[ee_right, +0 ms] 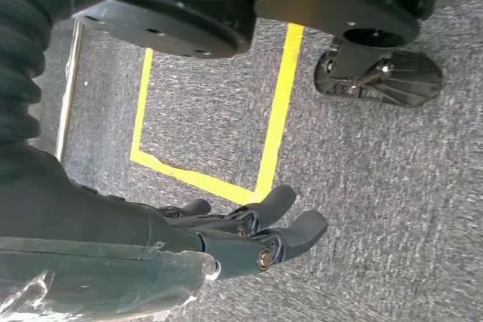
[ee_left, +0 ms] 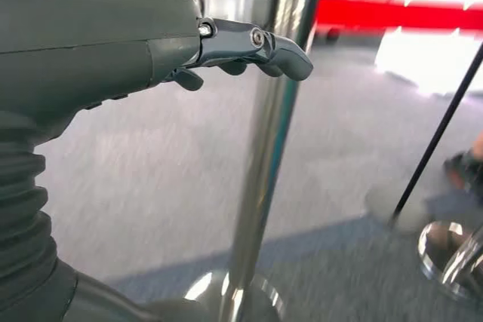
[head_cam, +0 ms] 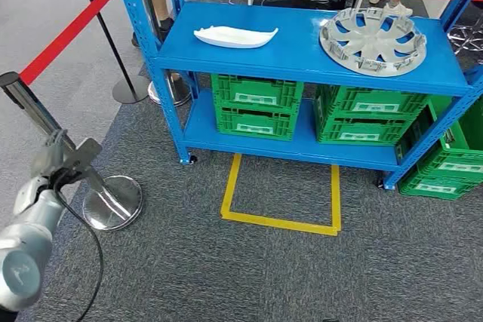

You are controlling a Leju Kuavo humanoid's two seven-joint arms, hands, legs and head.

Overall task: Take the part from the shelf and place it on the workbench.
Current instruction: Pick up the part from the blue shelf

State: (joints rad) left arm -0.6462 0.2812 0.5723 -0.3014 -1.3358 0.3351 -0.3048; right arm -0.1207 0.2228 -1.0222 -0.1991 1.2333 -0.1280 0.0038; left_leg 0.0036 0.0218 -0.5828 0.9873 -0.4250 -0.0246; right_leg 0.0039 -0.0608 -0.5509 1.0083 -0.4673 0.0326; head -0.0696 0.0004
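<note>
head view, part: long white moulded plastic trim piece, thin, curved, pointed ends, lying flat near the left end of the blue steel shelf, top level; untouched.
head view, other part: grey ribbed plastic wheel cover, round, spoked, at the shelf's right end, well apart from the white piece.
head view, risk: robot stands back from the shelf, yellow tape floor square between; a reach from here would likely fall short. Thin glossy part could slide off the front edge if nudged.
left wrist view, left hand: dark fingers extended, apart, holding nothing; polished chrome stanchion post just beside, so swinging the arm up may clip it.
right wrist view, right hand: fingers loosely stretched, empty, over coarse grey carpet.
</note>
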